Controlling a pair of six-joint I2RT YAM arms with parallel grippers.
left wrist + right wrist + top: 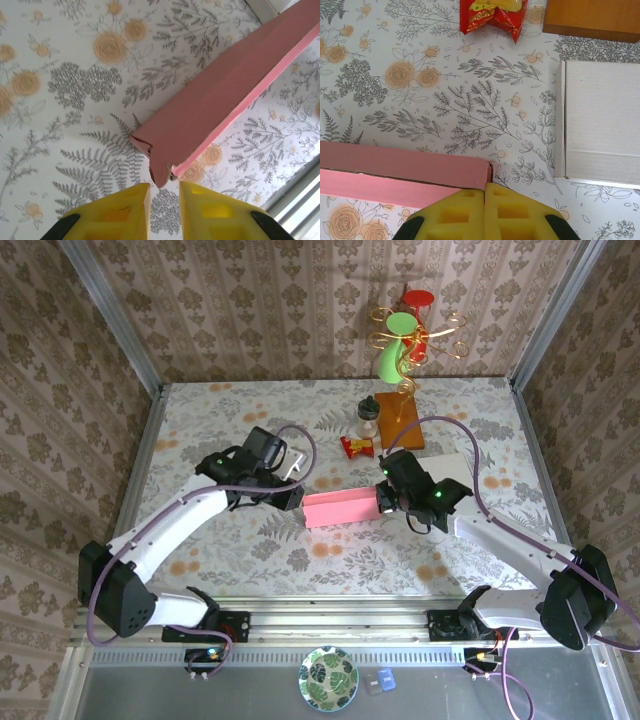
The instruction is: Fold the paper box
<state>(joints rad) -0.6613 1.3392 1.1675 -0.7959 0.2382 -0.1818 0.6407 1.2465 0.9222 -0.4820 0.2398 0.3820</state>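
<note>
I'm mid-fold: the paper box (340, 508) is held up over the middle of the tabletop, its right end nipped by the right gripper (485, 192), fingers pressed together. The left gripper (165, 186) is slightly spread, the loose end flap (161, 172) at its mouth. Next, I judge, I must close on that flap and tuck it inward.

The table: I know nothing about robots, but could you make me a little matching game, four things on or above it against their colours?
Things:
1. paper box
2. snack packet
3. wooden block
4. flat card

Colours:
A. white
B. pink
C. orange-brown
D. red and yellow

Pairs: 1-B, 2-D, 3-C, 4-A.
</note>
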